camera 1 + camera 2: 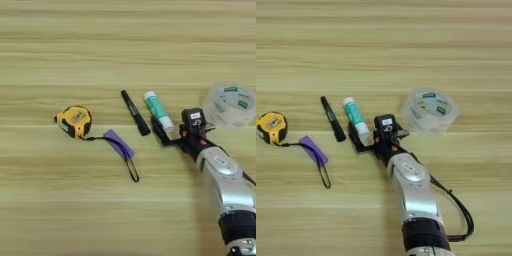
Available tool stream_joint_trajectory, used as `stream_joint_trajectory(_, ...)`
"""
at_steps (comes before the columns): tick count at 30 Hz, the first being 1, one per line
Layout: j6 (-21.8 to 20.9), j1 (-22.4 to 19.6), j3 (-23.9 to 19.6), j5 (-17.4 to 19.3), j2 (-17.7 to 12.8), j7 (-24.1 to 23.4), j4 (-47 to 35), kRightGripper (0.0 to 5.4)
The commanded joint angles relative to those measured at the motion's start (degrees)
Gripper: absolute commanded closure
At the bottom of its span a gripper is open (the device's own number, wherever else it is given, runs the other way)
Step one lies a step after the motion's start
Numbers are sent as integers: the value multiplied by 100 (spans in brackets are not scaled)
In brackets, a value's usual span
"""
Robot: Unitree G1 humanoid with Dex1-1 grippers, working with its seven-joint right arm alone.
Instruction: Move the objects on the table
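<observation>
My silver forearm (415, 200) comes up from the bottom edge of the bench (125, 45), with a black cable looping off its right side. At its tip my pincer (172, 129) is spread, one black finger on each side of the white lower end of the glue stick (158, 110); whether the fingers (159, 133) actually touch it, I cannot tell. The glue stick lies flat, its white end toward me and its teal-labelled body angling away and to the left.

Level with my wrist, further left, the black wrist strap (131, 167) loops toward me, and the purple block (119, 144) lies under that strap, tilted. The strap leads up and left to the yellow-black tape measure (74, 120), which rests at the left end of the group.

Just left of the glue stick lies the black marker pen (134, 112), roughly parallel to it and not touching it, its thicker end nearer me.

To the right of my pincer and a little further off sits the clear roll of tape (429, 110), lying flat, near my right finger but apart from it.
</observation>
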Motion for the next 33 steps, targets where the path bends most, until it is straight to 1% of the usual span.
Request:
stream_joint_trajectory(1,-213,-383,-1,-36,-147,-72,11,4)
stream_joint_trajectory(2,-237,-394,4,-34,-140,-72,47,4)
stream_joint_trajectory(8,-356,-405,94,-29,-70,-33,166,75)
stream_joint_trajectory(11,-382,-410,109,-33,-81,-54,194,114)
stream_joint_trajectory(12,-390,-412,108,-42,-92,-78,206,117)
stream_joint_trajectory(13,-398,-414,105,-49,-102,-99,215,139)
stream_joint_trajectory(17,-402,-411,57,-48,-132,-163,215,182)
stream_joint_trajectory(21,-363,-373,-56,-21,-211,-237,161,218)
stream_joint_trajectory(22,-353,-367,-92,-8,-239,-258,156,238)
stream_joint_trajectory(33,-319,-388,-581,118,-586,-395,354,370)
